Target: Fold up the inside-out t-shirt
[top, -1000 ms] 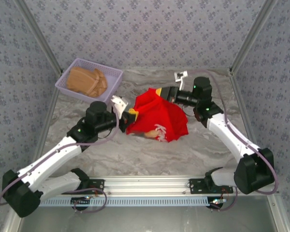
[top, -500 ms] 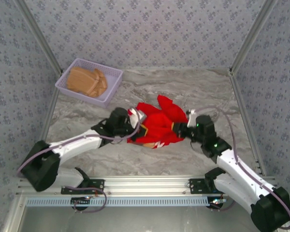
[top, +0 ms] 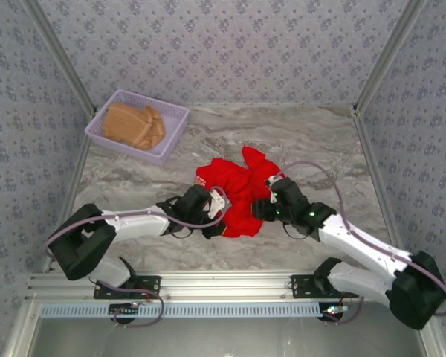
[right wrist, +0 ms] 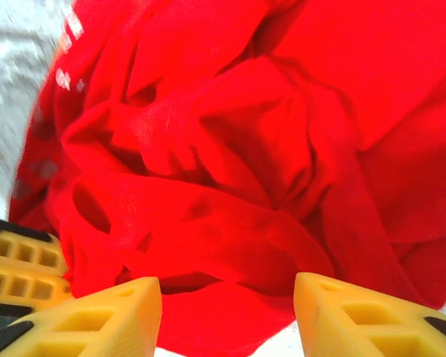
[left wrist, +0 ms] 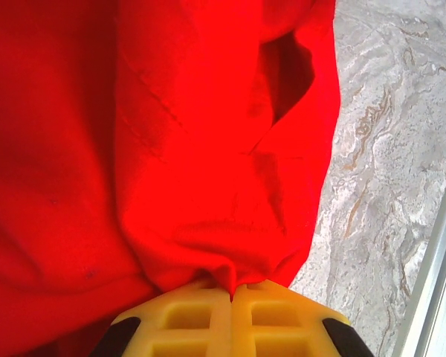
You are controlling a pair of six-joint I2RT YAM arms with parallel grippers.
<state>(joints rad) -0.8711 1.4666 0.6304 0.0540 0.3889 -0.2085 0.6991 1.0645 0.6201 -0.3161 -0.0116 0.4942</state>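
A purple basket [top: 172, 134] with a folded tan garment [top: 134, 125] inside sits far to the left of the red t-shirt [top: 241, 192] and behind it, well apart. The left arm [top: 141, 221] reaches in to the t-shirt's near left edge. In the left wrist view, the left fingers [left wrist: 186, 316] are yellow and pressed tight together. They have a fold of the red cloth pinched between them. The t-shirt lies crumpled in a heap on the grey marbled table [top: 305, 141], about in the middle. The right arm [top: 357, 245] reaches the t-shirt's near right edge, close to the left arm's tip. In the right wrist view, the right fingers [right wrist: 111, 312] are yellow and stand wide apart. The bunched t-shirt lies in front of them and partly between them, and it is not squeezed. White letters [right wrist: 73, 26] show on the t-shirt's far left part in that view.
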